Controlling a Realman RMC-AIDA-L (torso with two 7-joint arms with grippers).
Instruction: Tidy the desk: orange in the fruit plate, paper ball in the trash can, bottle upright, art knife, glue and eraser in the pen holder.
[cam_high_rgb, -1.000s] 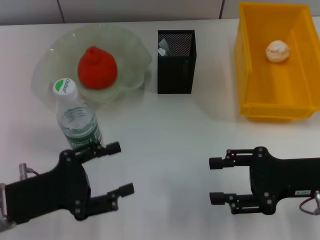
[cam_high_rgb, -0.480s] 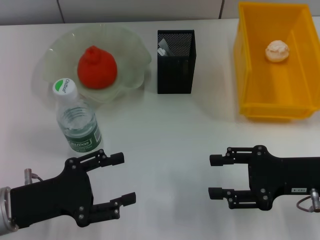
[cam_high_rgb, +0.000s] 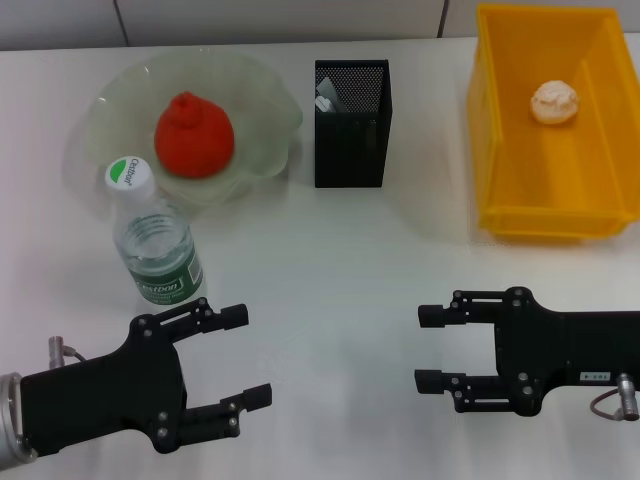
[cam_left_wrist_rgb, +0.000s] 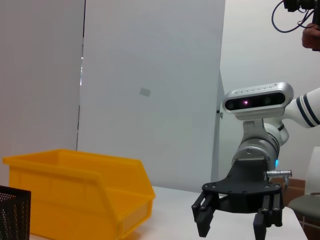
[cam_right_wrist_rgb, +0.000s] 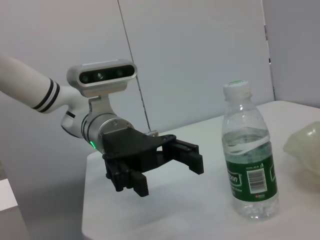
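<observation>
A clear bottle (cam_high_rgb: 152, 246) with a green label and white cap stands upright in front of the fruit plate (cam_high_rgb: 262, 112); it also shows in the right wrist view (cam_right_wrist_rgb: 250, 170). The orange (cam_high_rgb: 194, 134) lies in the plate. A black mesh pen holder (cam_high_rgb: 352, 124) holds some items. The paper ball (cam_high_rgb: 556, 101) lies in the yellow bin (cam_high_rgb: 497, 150). My left gripper (cam_high_rgb: 242, 358) is open and empty, a little in front of the bottle. My right gripper (cam_high_rgb: 426, 347) is open and empty at the front right.
The yellow bin and a corner of the pen holder (cam_left_wrist_rgb: 14, 212) show in the left wrist view, with my right gripper (cam_left_wrist_rgb: 232, 223) beyond. The right wrist view shows my left gripper (cam_right_wrist_rgb: 165, 162) beside the bottle. The white table (cam_high_rgb: 330, 260) lies between the arms.
My left gripper has barely moved. My right gripper has shifted only slightly.
</observation>
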